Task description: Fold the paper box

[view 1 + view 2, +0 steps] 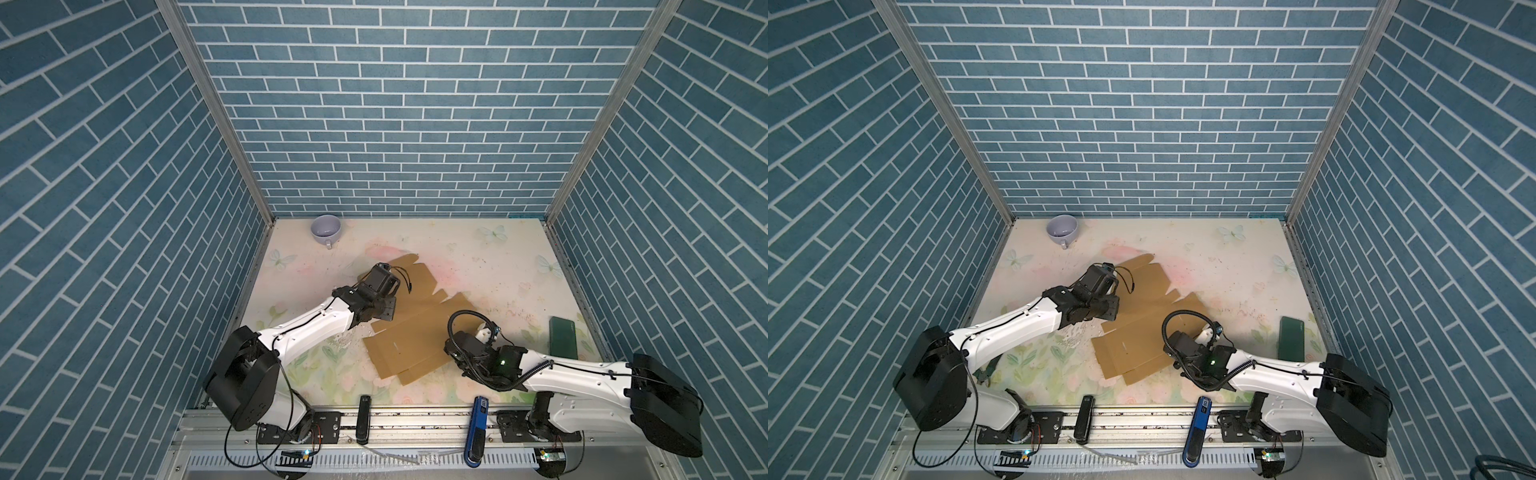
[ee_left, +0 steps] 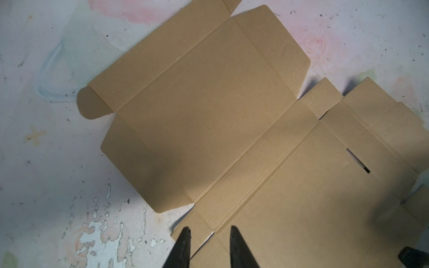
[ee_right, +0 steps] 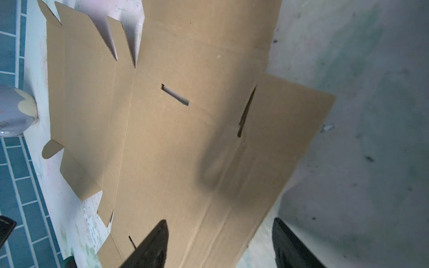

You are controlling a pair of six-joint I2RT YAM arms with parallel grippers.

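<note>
The left gripper (image 2: 210, 230) has its jaws a narrow gap apart over a small edge flap of the paper box (image 2: 209, 104); whether they pinch it I cannot tell. The right gripper (image 3: 220, 232) gapes wide, holding nothing, one finger over the cardboard, one over the table (image 3: 371, 116). The paper box lies flat and unfolded mid-table between both arms.

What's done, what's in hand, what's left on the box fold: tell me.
Done: nothing; the paper box lies flat, every flap unfolded. In hand: left fingers, narrowly apart, sit at a small edge flap; right fingers stand open across the opposite edge. Left: every fold.
</note>
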